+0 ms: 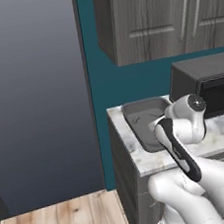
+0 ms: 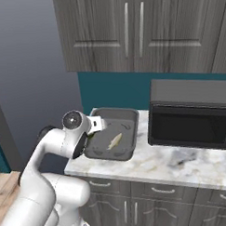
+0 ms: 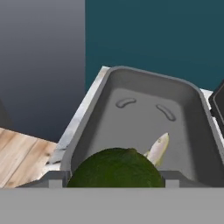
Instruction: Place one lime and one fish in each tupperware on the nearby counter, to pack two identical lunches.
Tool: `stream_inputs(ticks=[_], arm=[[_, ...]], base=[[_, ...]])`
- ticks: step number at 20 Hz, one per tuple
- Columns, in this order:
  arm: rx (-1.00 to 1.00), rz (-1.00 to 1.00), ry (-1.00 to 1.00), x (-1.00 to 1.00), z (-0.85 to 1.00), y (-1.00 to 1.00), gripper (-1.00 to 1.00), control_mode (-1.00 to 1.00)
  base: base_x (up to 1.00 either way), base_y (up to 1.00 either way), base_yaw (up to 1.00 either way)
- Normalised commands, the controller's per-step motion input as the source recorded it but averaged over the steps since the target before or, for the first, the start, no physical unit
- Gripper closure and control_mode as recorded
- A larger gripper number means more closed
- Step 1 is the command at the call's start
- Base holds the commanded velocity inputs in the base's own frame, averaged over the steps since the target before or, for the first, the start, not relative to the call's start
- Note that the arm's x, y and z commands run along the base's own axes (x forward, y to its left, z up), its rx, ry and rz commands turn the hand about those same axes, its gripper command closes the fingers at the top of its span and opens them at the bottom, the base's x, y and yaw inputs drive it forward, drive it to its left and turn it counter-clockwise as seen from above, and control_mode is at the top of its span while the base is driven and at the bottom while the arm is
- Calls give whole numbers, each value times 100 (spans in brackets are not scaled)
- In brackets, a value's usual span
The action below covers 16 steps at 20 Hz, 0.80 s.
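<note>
My gripper (image 3: 114,180) is shut on a dark green lime (image 3: 116,168), which bulges between the two fingertips (image 3: 54,180) at the near end of the dark grey rectangular tupperware (image 3: 144,75). A pale cream fish (image 3: 158,148) lies on the tupperware's floor just beyond the lime. From the right base view the gripper (image 2: 93,131) hangs over the left near part of the tupperware (image 2: 115,111), with the fish (image 2: 114,141) lying slantwise in its middle. The tupperware (image 1: 141,111) sits at the left end of the marble counter (image 1: 140,160).
A black microwave (image 2: 192,116) stands on the counter (image 2: 182,164) right of the tupperware. Dark wood-grain wall cabinets (image 2: 130,35) hang overhead. The counter ends just left of the tupperware, dropping to a wooden floor (image 1: 63,222).
</note>
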Motion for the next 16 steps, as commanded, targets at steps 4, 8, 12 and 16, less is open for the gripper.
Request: stream_inputs(ticks=[4,8,12,16], arm=[[0,0,3,55,-13,0,100,-100],[0,0,8,34,-18,-4,100,-100],[0,0,3,28,-29,-9,100,-100],[0,1,0,25,-36,-13,-100,-100]], base=[[0,0,0],[0,0,0],[0,0,0],[0,0,0]])
